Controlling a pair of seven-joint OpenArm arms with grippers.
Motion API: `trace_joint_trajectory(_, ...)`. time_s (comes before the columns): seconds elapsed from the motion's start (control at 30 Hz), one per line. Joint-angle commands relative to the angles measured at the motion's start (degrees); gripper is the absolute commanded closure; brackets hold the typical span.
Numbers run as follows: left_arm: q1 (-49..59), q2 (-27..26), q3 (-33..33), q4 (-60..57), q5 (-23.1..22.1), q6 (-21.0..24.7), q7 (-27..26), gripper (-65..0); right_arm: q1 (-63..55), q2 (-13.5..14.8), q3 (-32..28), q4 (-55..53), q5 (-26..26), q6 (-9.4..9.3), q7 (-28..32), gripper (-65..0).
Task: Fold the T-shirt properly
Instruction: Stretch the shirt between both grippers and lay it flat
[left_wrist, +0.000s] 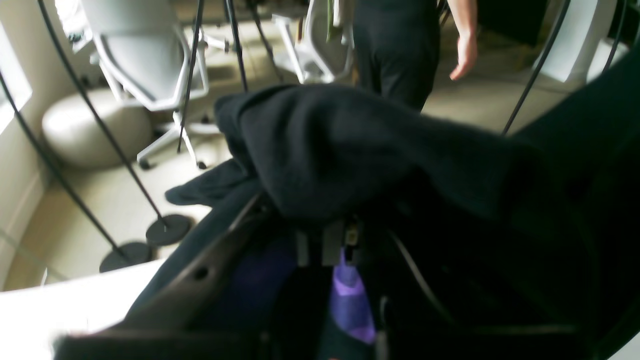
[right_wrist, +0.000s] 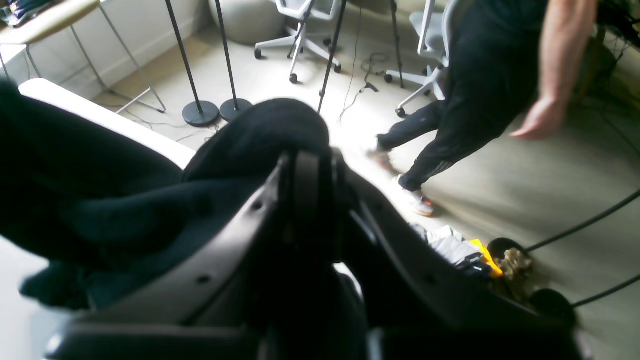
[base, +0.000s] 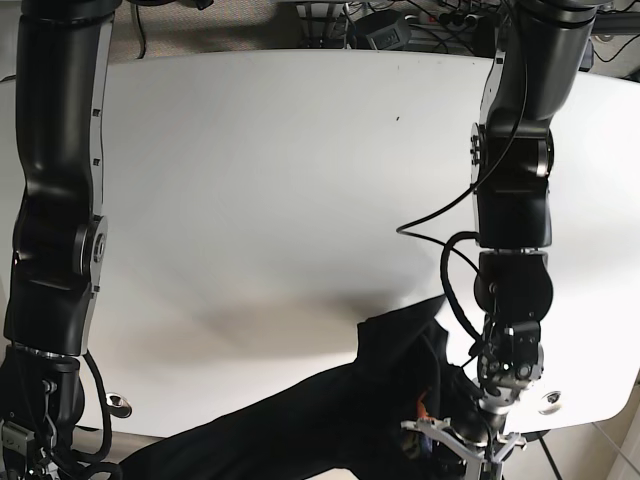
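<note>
The black T-shirt (base: 300, 420) hangs bunched over the near edge of the white table (base: 280, 180), stretched between both arms. In the left wrist view the cloth (left_wrist: 350, 145) drapes over my left gripper (left_wrist: 325, 225), whose jaws are closed on it. This gripper is at the bottom right of the base view (base: 455, 440). In the right wrist view my right gripper (right_wrist: 307, 165) is closed on a bunched fold of the shirt (right_wrist: 100, 200). In the base view this gripper is hidden below the bottom left corner.
A person in black (right_wrist: 480, 75) walks on the floor past the table, also in the left wrist view (left_wrist: 400, 45). Office chairs (left_wrist: 150, 65), black stands (right_wrist: 200, 112) and a yellow item (right_wrist: 487, 257) are on the floor.
</note>
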Motion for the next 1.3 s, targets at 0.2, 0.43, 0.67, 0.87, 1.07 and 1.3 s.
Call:
trace_joint_trajectory(0.2, -6.41, -2.29, -0.34, -1.85, -0.66, -0.05, -2.16, 0.0, 2.95, 5.89, 0.72, 1.16, 1.49, -0.1, 0.29, -2.1)
trace_joint_trajectory(0.43, 8.62, -2.38, -4.21, 3.42, -0.75, -0.05, -2.25, 0.0, -0.95, 9.67, 9.34, 21.73, 7.47, -2.21, -8.23, -2.1)
trace_joint_trajectory(0.67, 28.23, -3.61, -4.3, 10.81, -0.75, -0.05, -2.51, 0.0, -35.5, 5.27, 23.76, 50.3, 7.65, -3.09, -16.23, -2.1)
trace_joint_trajectory(0.87, 42.03, -3.96, -8.08, 16.96, -0.75, -0.14, -2.42, 0.0, -56.69, -0.09, 30.26, 60.85, 7.65, -3.0, -16.23, -2.1)
trace_joint_trajectory(1.07, 52.76, -3.96, -13.53, 27.25, -0.66, -5.59, 1.09, 0.0, -73.22, -2.02, 38.88, 62.43, 11.16, -1.16, -16.23, -2.1)
trace_joint_trajectory(1.3, 60.23, -3.96, -17.57, 32.52, -0.58, -9.81, 3.82, 0.0, -91.15, -5.54, 43.62, 62.34, 17.58, -0.89, -16.15, -2.2)
